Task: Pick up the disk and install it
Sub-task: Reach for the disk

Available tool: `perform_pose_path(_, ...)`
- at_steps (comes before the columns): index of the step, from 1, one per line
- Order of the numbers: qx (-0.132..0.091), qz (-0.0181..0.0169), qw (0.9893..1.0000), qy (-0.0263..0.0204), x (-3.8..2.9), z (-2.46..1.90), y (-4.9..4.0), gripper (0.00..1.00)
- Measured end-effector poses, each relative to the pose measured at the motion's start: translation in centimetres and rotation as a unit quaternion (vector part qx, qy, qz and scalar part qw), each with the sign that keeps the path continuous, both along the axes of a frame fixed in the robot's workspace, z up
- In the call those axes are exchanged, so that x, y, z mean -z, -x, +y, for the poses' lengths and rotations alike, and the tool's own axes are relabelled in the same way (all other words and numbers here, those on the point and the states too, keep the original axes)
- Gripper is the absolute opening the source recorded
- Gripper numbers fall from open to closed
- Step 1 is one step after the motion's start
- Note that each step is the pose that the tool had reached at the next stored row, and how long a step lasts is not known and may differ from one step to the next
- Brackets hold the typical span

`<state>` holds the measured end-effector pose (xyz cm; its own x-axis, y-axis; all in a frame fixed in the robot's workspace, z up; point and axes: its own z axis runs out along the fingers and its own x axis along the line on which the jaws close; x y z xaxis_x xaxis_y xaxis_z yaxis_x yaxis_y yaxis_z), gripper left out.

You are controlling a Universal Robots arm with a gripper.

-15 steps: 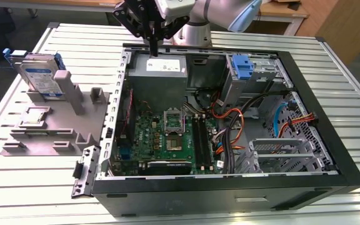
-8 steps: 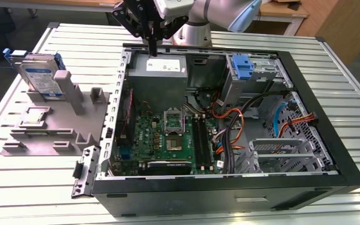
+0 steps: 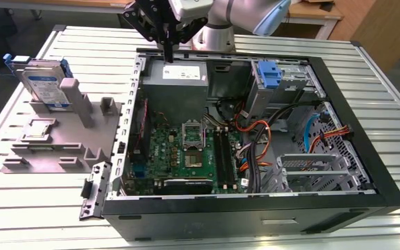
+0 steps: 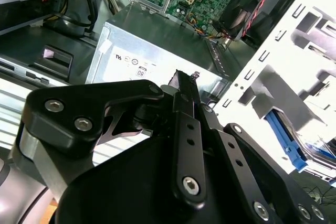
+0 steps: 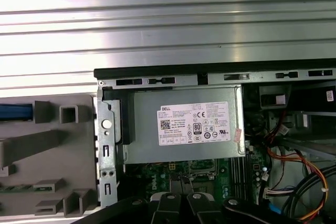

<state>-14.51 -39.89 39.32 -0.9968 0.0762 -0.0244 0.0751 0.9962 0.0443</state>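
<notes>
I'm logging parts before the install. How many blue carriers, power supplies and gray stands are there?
Blue carriers: 2, one framing the disk, another in the case
Power supplies: 1
Gray stands: 1
Total: 4

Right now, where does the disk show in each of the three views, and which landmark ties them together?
Exterior view: the disk stands upright in the gray fixture, on the exterior view's left, outside the case.
Second wrist view: the disk's blue edge lies beyond the case's slotted wall.
First wrist view: an edge-on blue strip in the gray fixture beside the case.
Shared landmark: the labelled power supply.
</notes>
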Motion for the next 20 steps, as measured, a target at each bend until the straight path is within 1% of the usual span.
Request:
perform_pose_path(4, 0.0, 0.0, 1.0, 0.0, 0.01, 0.0, 0.39, 0.1)
perform_pose_path(11, 0.0, 0.0, 1.0, 0.0, 0.01, 0.0, 0.6, 0.1)
perform_pose_path(20, 0.0, 0.0, 1.0, -0.0001, 0.02, 0.0, 1.37, 0.1)
